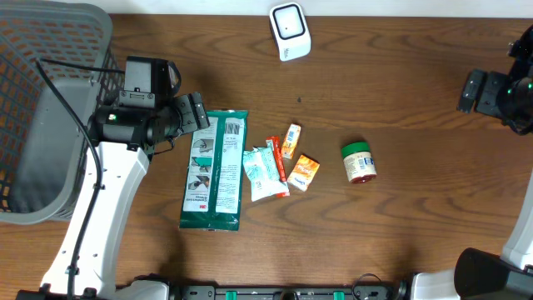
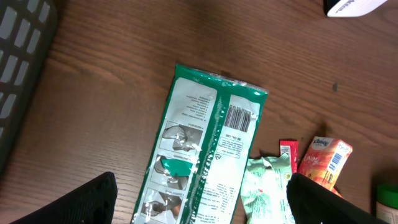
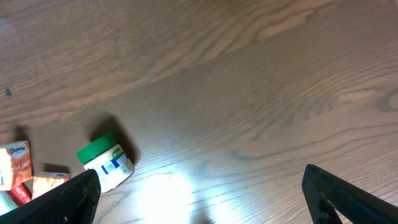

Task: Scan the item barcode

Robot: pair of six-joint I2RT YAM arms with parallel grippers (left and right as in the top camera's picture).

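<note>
The task is at its reaching step: nothing is picked up yet. The left gripper (image 1: pixel 198 113) hovers with its jaws spread wide and empty, just off the upper left corner of the long flat green-and-white foil packet (image 1: pixel 214 171). This packet lies flat on the brown wooden table (image 1: pixel 400 242), near the grey mesh basket (image 1: pixel 50 117). In the left wrist view its printed black barcode (image 2: pixel 240 118) faces up, close to the packet's far end. Beside the packet sit a pale green crinkled sachet (image 1: pixel 261 172), two small orange cartons (image 1: pixel 304 172) and a small white jar with a green lid (image 1: pixel 359 162). The right gripper (image 1: pixel 468 92) is likewise released and holds nothing, well apart at the table's right edge.

Judging from this, the packet is the item to scan. The next move calls for lowering the left fingers over the packet's thin edge, pinching it, lifting it, and presenting the barcode to the white rounded scanner (image 1: pixel 290 31) at the table's far side. A flat packet may slide rather than lift.
</note>
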